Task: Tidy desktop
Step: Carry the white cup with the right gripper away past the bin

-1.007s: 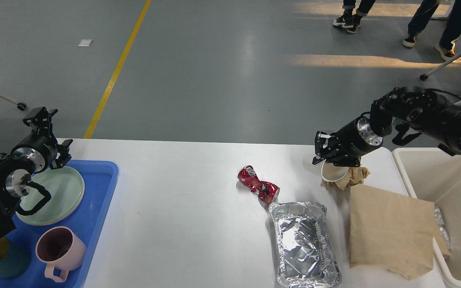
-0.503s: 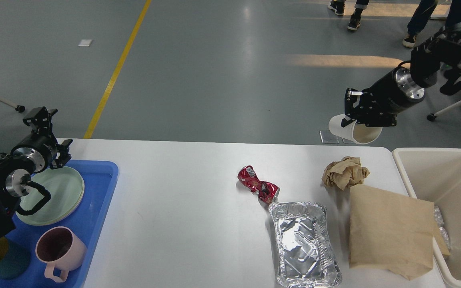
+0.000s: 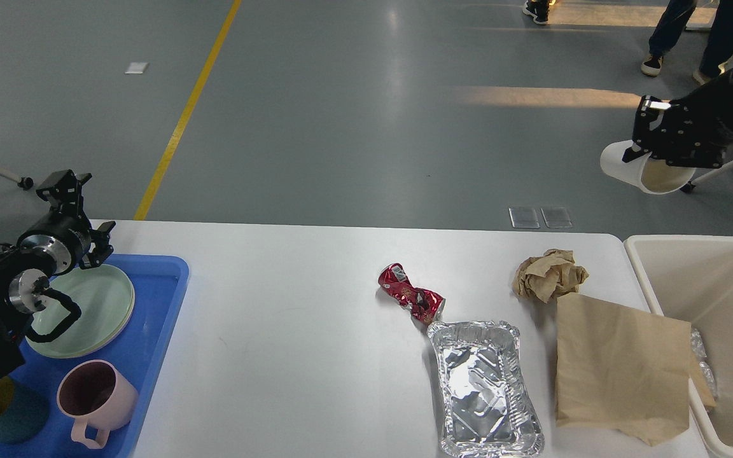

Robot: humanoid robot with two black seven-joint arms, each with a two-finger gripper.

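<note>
Your right hand (image 3: pixel 649 152) grips one white paper cup (image 3: pixel 643 173) aloft; left hand (image 3: pixel 80 213) spread. On the surface (image 3: pixel 290 343): one crushed can (image 3: pixel 411 299), one foil tray (image 3: pixel 484 388), one paper ball (image 3: pixel 548 275), one bag (image 3: pixel 621 366).

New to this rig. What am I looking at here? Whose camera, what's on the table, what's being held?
This is the robot's own head camera, looking forward and down. The black limbs at both sides are its arms.

The right pincer grips a white paper cup in the air, beyond the cream bin.

The left pincer hangs over a blue tray with a green plate and a pink mug.

On the desktop: a crushed red can, a foil tray, crumpled paper, a brown bag.
</note>
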